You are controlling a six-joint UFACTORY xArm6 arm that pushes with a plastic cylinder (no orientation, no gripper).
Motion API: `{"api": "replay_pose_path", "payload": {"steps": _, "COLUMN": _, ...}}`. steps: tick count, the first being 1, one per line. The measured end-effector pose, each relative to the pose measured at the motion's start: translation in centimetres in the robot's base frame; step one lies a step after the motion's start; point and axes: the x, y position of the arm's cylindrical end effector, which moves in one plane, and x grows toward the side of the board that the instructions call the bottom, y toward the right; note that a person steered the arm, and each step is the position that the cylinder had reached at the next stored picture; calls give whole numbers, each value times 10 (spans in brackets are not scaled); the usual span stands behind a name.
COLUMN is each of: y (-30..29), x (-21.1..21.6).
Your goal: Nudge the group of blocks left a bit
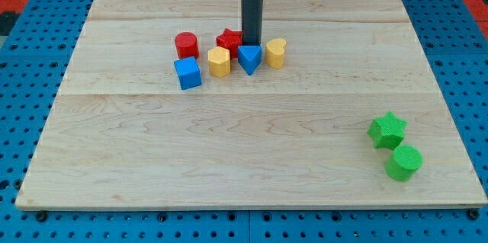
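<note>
A group of blocks sits at the board's upper middle: a red cylinder (pixel 186 45), a red star (pixel 228 40), a blue cube (pixel 187 73), a yellow hexagonal block (pixel 219 62), a blue triangle (pixel 249 58) and a yellow heart-shaped block (pixel 276 52). My rod comes down from the view's top. My tip (pixel 252 43) rests just behind the blue triangle, between the red star and the yellow heart, touching or nearly touching the star's right side.
A green star (pixel 387 129) and a green cylinder (pixel 403 162) sit near the wooden board's (pixel 229 159) lower right corner. A blue perforated table (pixel 23 121) surrounds the board.
</note>
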Motion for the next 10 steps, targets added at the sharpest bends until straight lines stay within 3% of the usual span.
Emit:
{"api": "replay_pose_path", "payload": {"steps": 2, "y": 21, "x": -15}}
{"api": "replay_pose_path", "payload": {"steps": 3, "y": 91, "x": 2}}
{"api": "replay_pose_path", "payload": {"steps": 5, "y": 28, "x": 38}}
{"api": "replay_pose_path", "payload": {"steps": 7, "y": 36, "x": 82}}
{"api": "replay_pose_path", "payload": {"steps": 8, "y": 53, "x": 53}}
{"api": "replay_pose_path", "payload": {"steps": 9, "y": 51, "x": -7}}
{"api": "replay_pose_path", "payload": {"steps": 10, "y": 42, "x": -2}}
